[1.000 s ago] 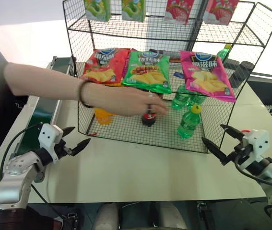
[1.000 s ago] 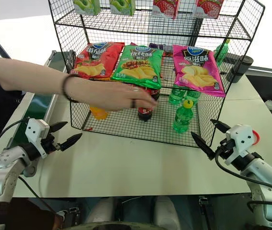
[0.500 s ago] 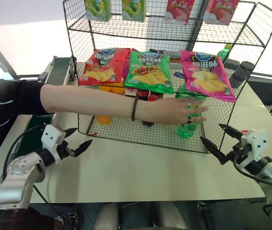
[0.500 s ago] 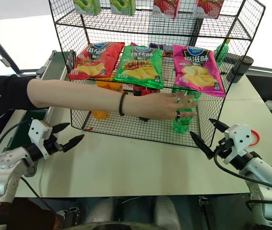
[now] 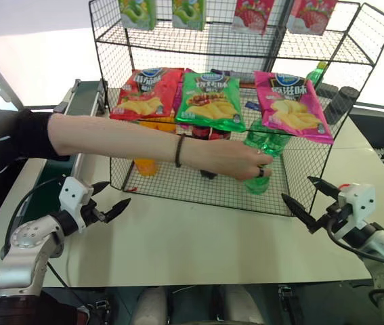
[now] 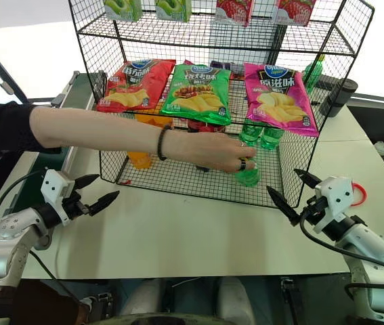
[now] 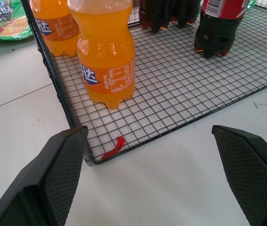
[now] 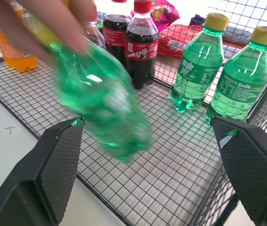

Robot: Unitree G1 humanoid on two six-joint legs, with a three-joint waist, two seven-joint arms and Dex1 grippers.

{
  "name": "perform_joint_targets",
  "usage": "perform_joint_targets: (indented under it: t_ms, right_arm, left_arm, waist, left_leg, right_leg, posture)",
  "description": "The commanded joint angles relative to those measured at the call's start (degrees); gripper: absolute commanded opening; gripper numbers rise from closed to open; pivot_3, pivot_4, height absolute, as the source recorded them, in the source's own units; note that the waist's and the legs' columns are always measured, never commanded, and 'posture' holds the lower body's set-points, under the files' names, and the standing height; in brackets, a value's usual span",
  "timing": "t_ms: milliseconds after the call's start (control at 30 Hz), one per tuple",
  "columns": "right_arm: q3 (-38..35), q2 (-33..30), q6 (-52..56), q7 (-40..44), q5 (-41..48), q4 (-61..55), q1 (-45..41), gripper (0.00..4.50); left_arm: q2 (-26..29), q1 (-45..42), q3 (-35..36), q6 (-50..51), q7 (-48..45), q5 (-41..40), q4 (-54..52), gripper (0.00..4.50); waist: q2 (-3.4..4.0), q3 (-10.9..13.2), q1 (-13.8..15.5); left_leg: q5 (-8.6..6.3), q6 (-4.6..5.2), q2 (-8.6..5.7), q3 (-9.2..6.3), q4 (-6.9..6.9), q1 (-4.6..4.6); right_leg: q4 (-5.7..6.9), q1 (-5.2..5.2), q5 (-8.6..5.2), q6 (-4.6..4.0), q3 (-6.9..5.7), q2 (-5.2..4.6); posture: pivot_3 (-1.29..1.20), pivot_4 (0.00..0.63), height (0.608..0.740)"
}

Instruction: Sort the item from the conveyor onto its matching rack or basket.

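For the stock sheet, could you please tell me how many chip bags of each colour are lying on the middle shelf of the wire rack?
red chip bag: 1
green chip bag: 1
pink chip bag: 1
Total: 3

A translucent green bottle, black wire-grid rack, orange-drink bottles, and red, green, pink chip bags.

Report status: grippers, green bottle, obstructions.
Left gripper open, right gripper open, both empty. Person's hand grips translucent green plastic soda bottle on black wire rack, blocking access.
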Motion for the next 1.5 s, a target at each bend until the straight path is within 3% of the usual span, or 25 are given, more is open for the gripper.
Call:
perform_joint_targets:
  t_ms: [33, 1100, 1267, 1500]
  right_arm:
    - [-1.25, -0.01, -1.41, -0.08, 0.44, -1.57, -0.10, 4.46]
    - [2.06, -0.26, -1.48, -0.15, -0.77, -0.63, -5.13, 4.46]
    - [4.99, -0.69, -0.29, 0.34, -0.96, -3.24, -6.09, 4.46]
    - [14.80, 2.75, 2.00, -0.24, -1.21, -6.86, -9.14, 4.46]
  left_arm:
    - [0.51, 0.09, 0.83, -0.65, -0.30, -0.12, -1.47, 4.50]
    - [-2.41, -3.34, 0.81, -0.96, 2.10, -0.19, -0.18, 4.50]
    - [-3.15, -3.23, 3.25, 0.28, 3.81, -2.21, -1.14, 4.50]
    - [-6.12, -0.36, 8.26, 0.08, 9.65, -3.66, -0.73, 4.50]
  waist:
    - [0.00, 0.00, 0.01]
    - [0.00, 0.00, 0.02]
    - [0.00, 0.00, 0.01]
    - [-0.01, 0.01, -0.34]
  left_leg:
    - [0.00, 0.00, 0.00, 0.00, 0.00, 0.00]
    - [0.00, 0.00, -0.02, 0.00, -0.01, -0.03]
    - [0.00, 0.00, -0.02, 0.00, -0.01, -0.03]
    - [0.00, 0.00, -0.01, 0.00, -0.05, -0.02]
  right_leg:
    - [0.00, 0.00, 0.00, 0.00, 0.00, 0.00]
    - [-0.01, -0.02, 0.00, 0.00, -0.01, 0.00]
    - [-0.01, -0.02, 0.00, 0.00, -0.01, -0.01]
    - [-0.01, -0.04, 0.00, 0.01, -0.02, 0.00]
  posture:
    - [0.00, 0.150, 0.740]
    - [0.00, 0.150, 0.740]
    - [0.00, 0.150, 0.740]
    - [0.00, 0.150, 0.740]
